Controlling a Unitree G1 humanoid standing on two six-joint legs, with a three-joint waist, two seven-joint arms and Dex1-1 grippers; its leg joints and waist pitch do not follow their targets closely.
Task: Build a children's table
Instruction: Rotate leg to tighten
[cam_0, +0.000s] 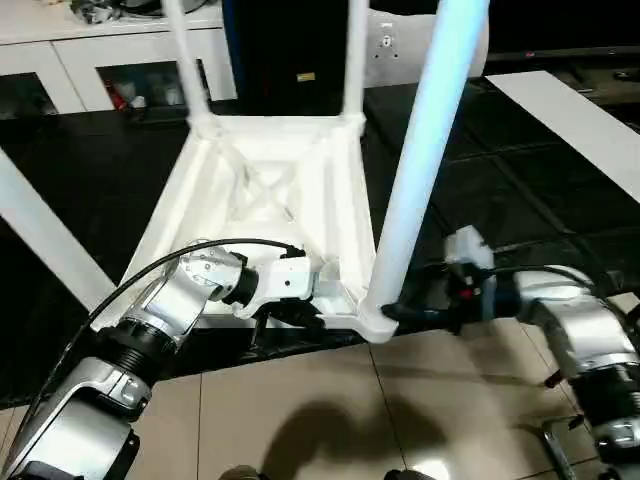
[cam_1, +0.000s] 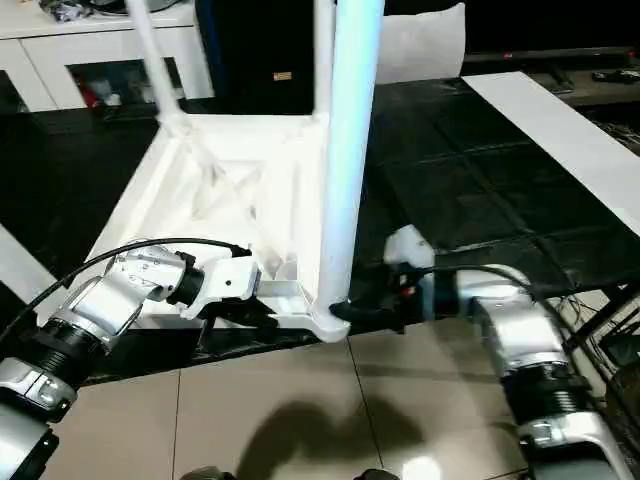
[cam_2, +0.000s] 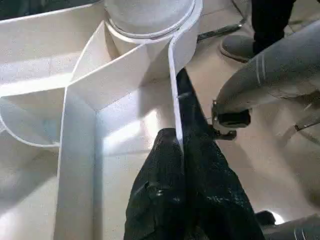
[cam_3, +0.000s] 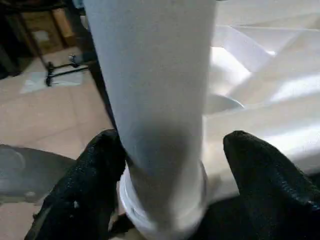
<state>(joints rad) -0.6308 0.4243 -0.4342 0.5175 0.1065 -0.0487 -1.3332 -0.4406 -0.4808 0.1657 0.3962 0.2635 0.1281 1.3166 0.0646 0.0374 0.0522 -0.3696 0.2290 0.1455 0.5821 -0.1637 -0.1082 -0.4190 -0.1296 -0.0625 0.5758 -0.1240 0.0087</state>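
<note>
The children's table top (cam_0: 270, 190) lies upside down on a black-covered table, ribbed underside up. White legs stand in its far-left (cam_0: 185, 60), far-right (cam_0: 355, 60) and near-right (cam_0: 420, 170) corner sockets. Another white tube (cam_0: 40, 240) slants across at the left. My left gripper (cam_2: 177, 137) is shut on the thin near rim of the top, close to the near-right socket (cam_2: 150, 20). My right gripper (cam_3: 170, 150) stands open around the base of the near-right leg (cam_3: 155, 90). One finger (cam_3: 100, 160) rests against the leg and the other finger (cam_3: 255, 170) stands a little off it.
A white cabinet with glass doors (cam_0: 100, 60) runs along the back left. A dark mat (cam_0: 520, 180) lies under the table top, tan tiles (cam_0: 400, 400) nearer me. A white board (cam_0: 580, 120) lies at the right. A person's shoe (cam_2: 240, 47) stands near the corner.
</note>
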